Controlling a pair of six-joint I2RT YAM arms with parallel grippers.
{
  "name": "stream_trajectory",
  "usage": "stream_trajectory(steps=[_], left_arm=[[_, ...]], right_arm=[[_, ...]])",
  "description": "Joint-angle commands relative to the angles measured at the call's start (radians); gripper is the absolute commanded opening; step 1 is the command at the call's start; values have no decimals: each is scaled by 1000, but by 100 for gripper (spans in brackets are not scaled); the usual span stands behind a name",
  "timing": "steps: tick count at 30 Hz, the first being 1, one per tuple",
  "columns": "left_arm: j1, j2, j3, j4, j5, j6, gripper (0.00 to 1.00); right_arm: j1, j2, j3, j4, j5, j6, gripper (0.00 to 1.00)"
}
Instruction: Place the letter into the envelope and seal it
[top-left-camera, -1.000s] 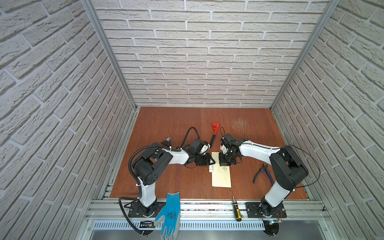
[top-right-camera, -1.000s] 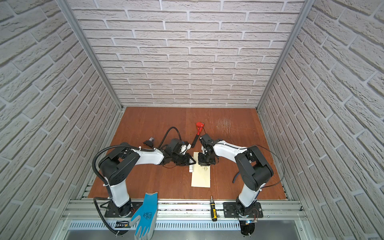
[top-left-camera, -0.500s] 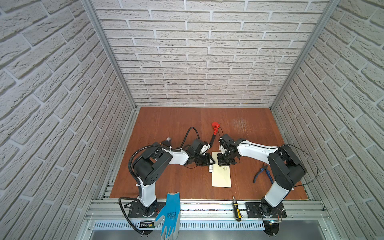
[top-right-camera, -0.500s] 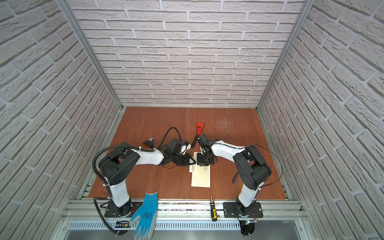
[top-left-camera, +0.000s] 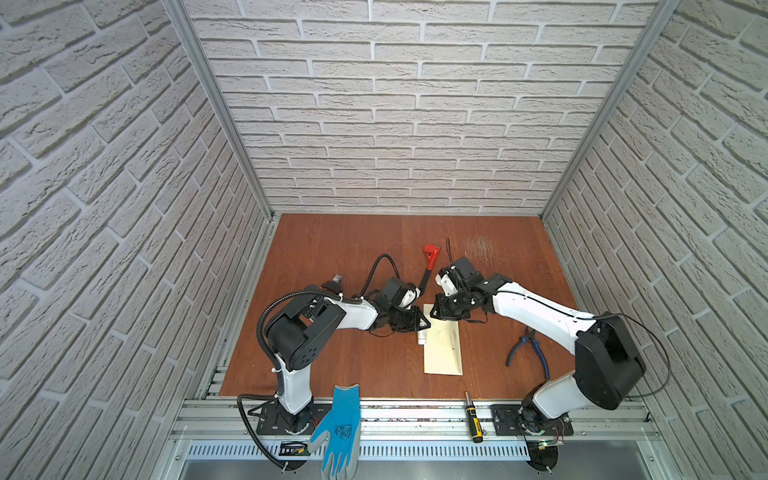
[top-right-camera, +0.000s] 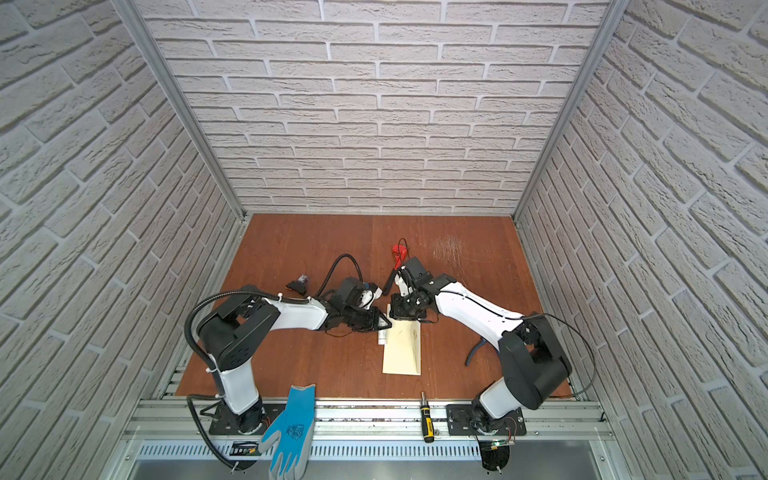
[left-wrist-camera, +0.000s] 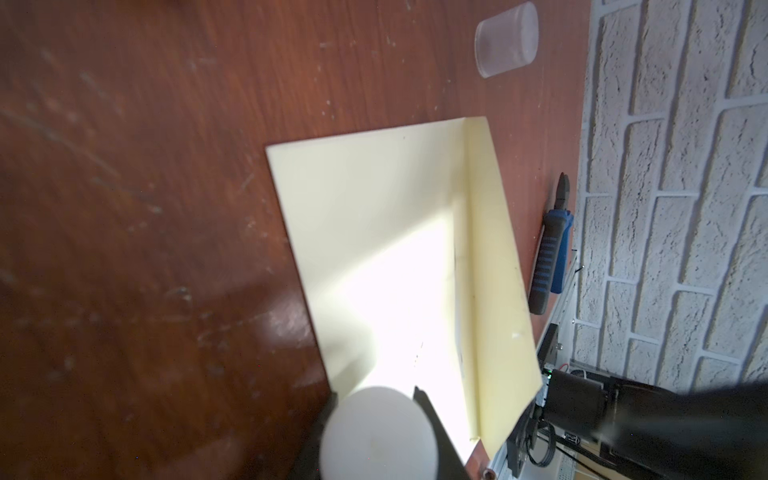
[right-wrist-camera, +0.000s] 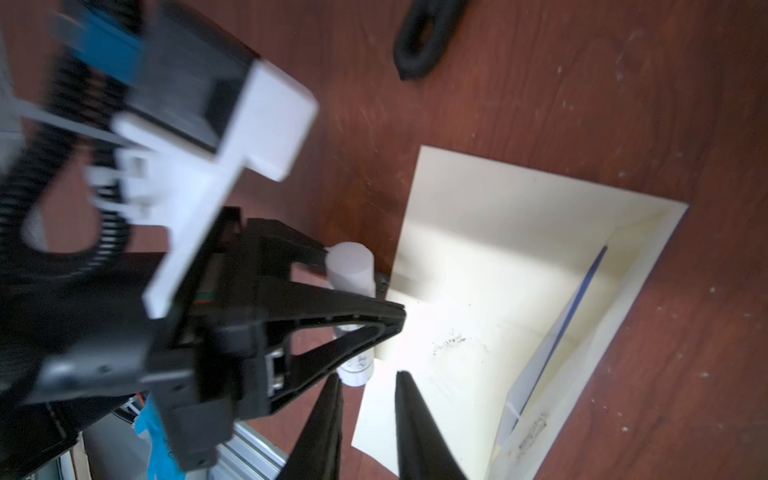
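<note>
Letter (right-wrist-camera: 555, 343) mostly hidden inside envelope (top-left-camera: 444, 351), left gripper (top-left-camera: 420, 328) clamping glue stick (right-wrist-camera: 351, 266) at envelope's edge, right gripper (right-wrist-camera: 368, 380) low alongside, jaws slightly parted

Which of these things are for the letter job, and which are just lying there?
For the job: large cream paper envelope; white blue-edged paper letter tucked inside; white cylindrical glue stick; clear plastic cap, probably the glue's.
Lying about: blue-handled pliers; red-handled tool; blue work glove; yellow-black screwdriver.
</note>
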Motion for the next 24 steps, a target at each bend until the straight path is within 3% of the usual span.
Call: stream_trajectory(steps=[1, 7, 17, 24], left_arm=[[-1, 17, -35, -82, -34, 5, 0], [-2, 13, -33, -85, -36, 6, 0], [-1, 12, -41, -79, -39, 6, 0], [-1, 17, -42, -71, -36, 5, 0]], right_arm=[[8, -77, 42, -80, 25, -21, 25], [-9, -142, 41, -245, 135, -34, 6], [-37, -165, -84, -270, 148, -26, 6], [-46, -70, -95, -245, 151, -33, 5]])
